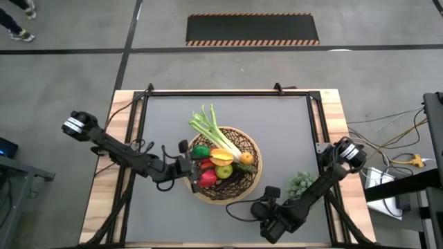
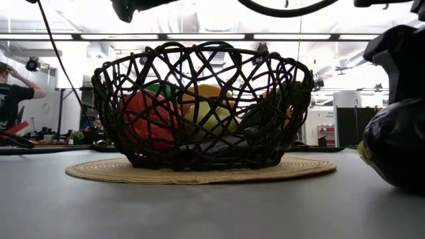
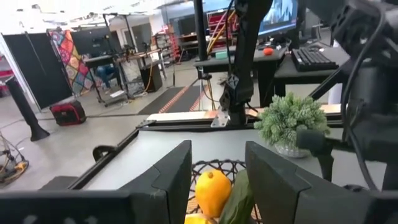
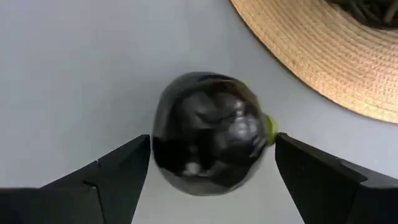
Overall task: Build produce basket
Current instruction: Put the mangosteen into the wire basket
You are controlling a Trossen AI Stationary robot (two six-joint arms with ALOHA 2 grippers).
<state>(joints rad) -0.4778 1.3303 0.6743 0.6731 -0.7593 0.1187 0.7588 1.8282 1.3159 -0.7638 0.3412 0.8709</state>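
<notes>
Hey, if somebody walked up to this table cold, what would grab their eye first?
The dark wicker basket at mid-table, piled with bright produce, a long leek poking out over its far rim. Next, the dark eggplant lying on the grey tabletop just outside the tan rim, with the right gripper open on either side of it. The left gripper hovers over the basket's left side.

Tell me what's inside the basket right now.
The basket holds a leek with its leaves poking over the rim, a lemon, a green apple, a red pepper and something orange. Anything underneath them is covered.
</notes>
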